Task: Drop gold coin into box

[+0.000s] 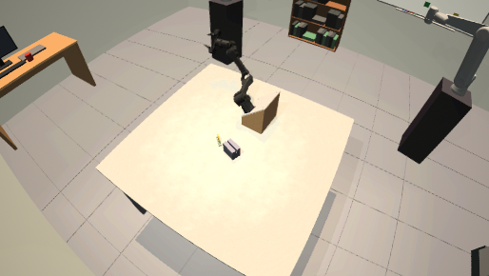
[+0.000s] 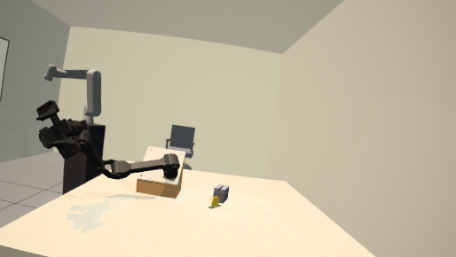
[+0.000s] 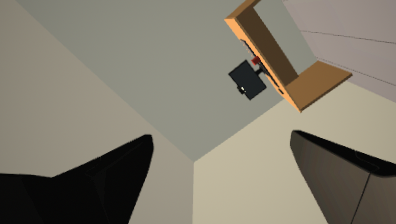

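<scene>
Top and exterior views share the table (image 1: 266,200); wrist faces walls.

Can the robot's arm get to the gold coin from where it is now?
Probably yes. The gripper is open, and the coin stands uncovered beside the grey box, with bare table between them.
</scene>
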Motion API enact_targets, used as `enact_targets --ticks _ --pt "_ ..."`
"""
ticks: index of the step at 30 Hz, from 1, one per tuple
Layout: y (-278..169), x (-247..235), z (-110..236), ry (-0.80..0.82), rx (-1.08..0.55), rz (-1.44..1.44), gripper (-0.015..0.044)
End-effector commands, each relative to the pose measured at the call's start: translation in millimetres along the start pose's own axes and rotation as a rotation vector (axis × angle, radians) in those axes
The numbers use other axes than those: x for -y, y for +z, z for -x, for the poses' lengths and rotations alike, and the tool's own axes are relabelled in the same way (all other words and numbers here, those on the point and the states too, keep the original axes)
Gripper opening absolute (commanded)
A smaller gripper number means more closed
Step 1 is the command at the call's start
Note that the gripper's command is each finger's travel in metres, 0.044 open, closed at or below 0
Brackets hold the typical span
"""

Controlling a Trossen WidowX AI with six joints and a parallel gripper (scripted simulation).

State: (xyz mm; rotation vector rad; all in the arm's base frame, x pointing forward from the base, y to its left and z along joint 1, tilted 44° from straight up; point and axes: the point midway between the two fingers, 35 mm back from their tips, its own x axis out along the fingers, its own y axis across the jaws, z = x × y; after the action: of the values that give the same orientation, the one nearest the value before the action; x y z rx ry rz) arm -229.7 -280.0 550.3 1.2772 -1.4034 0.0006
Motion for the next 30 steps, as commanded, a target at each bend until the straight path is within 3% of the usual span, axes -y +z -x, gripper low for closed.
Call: enact_targets --ticks 1,9,19,30 --pt "-2.9 -0.2 -0.6 -0.001 -0.005 0.007 0.0374" --pt "-119.7 3.7 -16.0 -0.028 -0.220 0.294 0.0164" --pt "-284.0 48.2 -4.6 -0.060 -0.552 0.718 0.0161" --pt "-419.3 123.1 48.9 -0.008 -0.927 1.067 0.0161"
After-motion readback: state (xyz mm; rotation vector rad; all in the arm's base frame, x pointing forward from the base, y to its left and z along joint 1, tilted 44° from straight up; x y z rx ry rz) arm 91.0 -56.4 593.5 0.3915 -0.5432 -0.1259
